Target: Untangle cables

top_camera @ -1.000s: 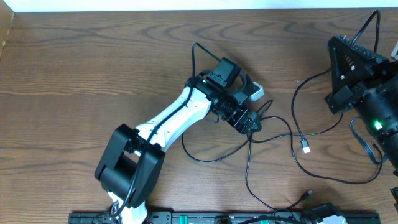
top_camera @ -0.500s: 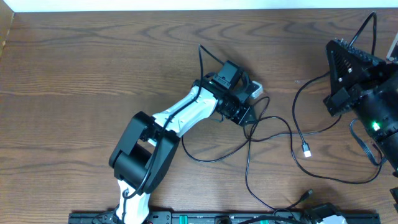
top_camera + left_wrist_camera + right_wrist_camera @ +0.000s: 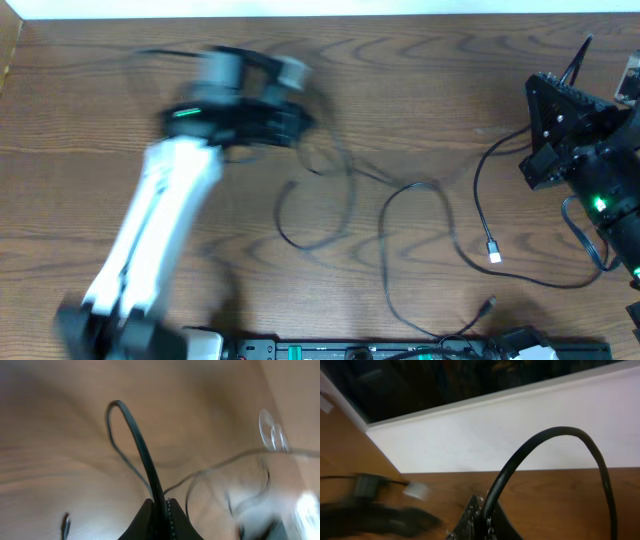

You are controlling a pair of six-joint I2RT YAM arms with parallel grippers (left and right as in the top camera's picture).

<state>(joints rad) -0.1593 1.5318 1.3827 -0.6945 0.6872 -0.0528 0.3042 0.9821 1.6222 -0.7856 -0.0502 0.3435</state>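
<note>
On the wooden table, the blurred left gripper sits upper left and the right gripper at the right edge; neither grip can be told. The thin cables sprawl between them, nearest the left gripper, with a small plug nearer the right.

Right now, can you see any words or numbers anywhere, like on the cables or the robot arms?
No text can be read in any view.
Cables: no labels show, and the plug is too small to tell.
Left arm: blurred, nothing readable.
Right arm: only a green light, no letters or numbers.
</note>
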